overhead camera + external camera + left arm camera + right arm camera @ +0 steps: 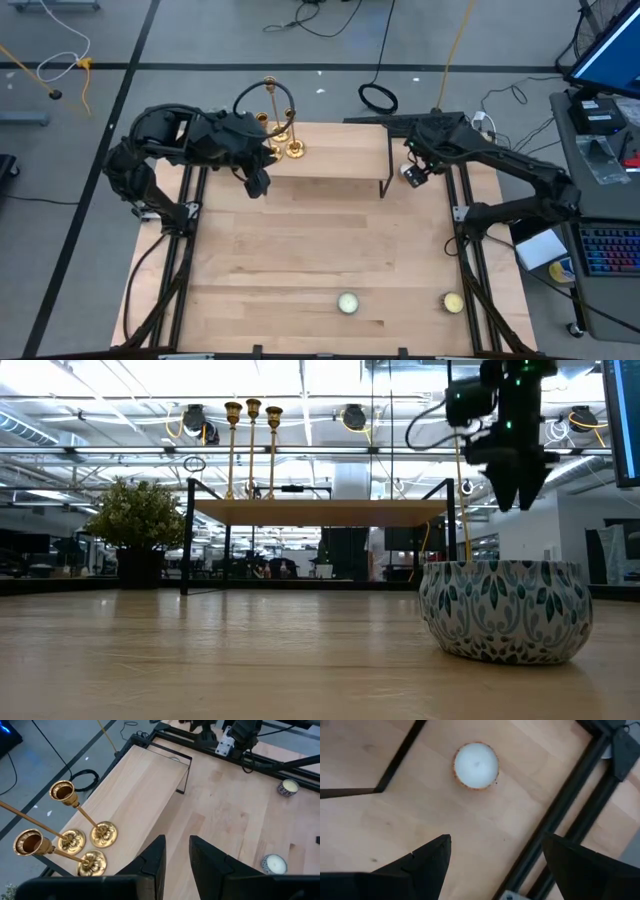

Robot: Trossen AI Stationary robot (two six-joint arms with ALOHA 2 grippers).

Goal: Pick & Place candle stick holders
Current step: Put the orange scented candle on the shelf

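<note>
Three gold candle stick holders [283, 135] stand close together by their round bases on the left end of a raised wooden shelf [340, 152] at the table's far side. They also show in the low view [252, 450] and the left wrist view [95, 837]. My left gripper [258, 182] hovers just near of them, its fingers [152, 862] a little apart and empty. My right gripper [414, 172] hangs open and empty past the shelf's right end, above a small white tealight [476, 765].
Two tealights [347, 302] [452, 302] lie near the table's front edge; one in a patterned cup [505, 610] fills the low view's right. A green plant [140, 520] stands at the far left. Dark frame rails [465, 215] run along both table sides.
</note>
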